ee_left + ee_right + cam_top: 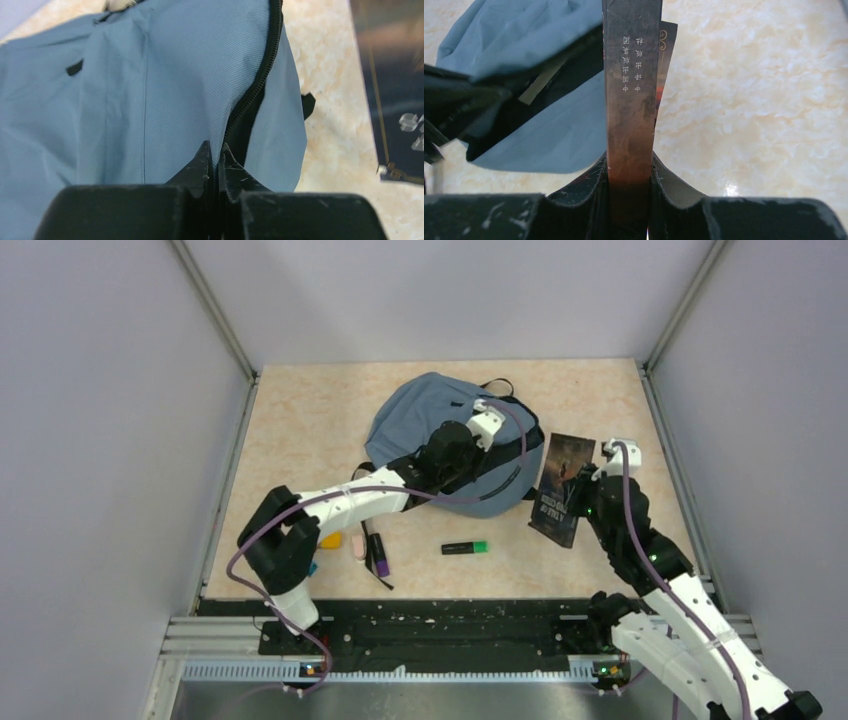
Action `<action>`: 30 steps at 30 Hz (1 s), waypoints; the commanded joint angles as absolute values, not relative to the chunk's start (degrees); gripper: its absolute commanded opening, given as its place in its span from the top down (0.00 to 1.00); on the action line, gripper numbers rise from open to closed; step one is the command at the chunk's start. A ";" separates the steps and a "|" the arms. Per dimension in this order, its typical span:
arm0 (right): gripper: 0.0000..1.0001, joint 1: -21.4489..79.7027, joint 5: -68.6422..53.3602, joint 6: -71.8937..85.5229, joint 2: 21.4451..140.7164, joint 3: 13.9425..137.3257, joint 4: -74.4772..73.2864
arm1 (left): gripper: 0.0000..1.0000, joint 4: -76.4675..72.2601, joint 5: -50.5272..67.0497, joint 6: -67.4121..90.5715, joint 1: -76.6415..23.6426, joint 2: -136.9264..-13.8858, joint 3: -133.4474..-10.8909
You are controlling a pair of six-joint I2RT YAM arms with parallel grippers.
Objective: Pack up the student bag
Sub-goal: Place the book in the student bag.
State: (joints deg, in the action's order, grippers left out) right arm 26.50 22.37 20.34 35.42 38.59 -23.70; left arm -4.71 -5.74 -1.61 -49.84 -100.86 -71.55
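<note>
soft slate-blue fabric backpack lies at the far middle of the beige marbled surface
left fingers clenched on its fabric beside the black zipper; right fingers grasp a dark book by its spine, just beside the backpack

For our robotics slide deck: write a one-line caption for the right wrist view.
Right gripper clamps a dark book, spine facing the camera, beside the slate-blue backpack on a marbled table.
</note>
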 commanded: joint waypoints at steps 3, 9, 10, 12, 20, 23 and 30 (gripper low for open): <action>1.00 26.72 11.37 30.79 29.17 35.87 -15.03 | 1.00 -14.49 -7.23 2.33 -50.01 -88.52 -69.00; 1.00 26.72 0.57 46.25 27.37 29.55 -4.33 | 1.00 -14.12 -3.55 2.87 -50.02 -85.13 -67.94; 1.00 26.72 0.32 48.22 27.67 28.92 -2.35 | 1.00 -13.95 -3.52 2.71 -50.01 -84.63 -67.41; 1.00 26.72 0.25 51.37 28.47 28.61 0.34 | 1.00 -14.00 -3.92 2.32 -50.01 -83.47 -66.01; 1.00 26.72 9.17 53.45 31.63 29.97 9.40 | 1.00 -15.08 -6.08 3.12 -49.92 -79.04 -60.17; 1.00 26.72 11.85 54.46 33.37 30.12 13.05 | 1.00 -15.50 -5.99 3.75 -49.92 -77.98 -59.24; 1.00 26.72 14.10 59.82 40.63 26.51 26.33 | 1.00 -15.95 -5.35 4.32 -49.92 -77.69 -58.43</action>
State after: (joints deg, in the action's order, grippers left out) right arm 26.50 11.07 54.50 38.74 25.85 6.52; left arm -10.24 -5.63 3.33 -49.65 -80.71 -58.50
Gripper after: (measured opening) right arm 0.239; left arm 0.037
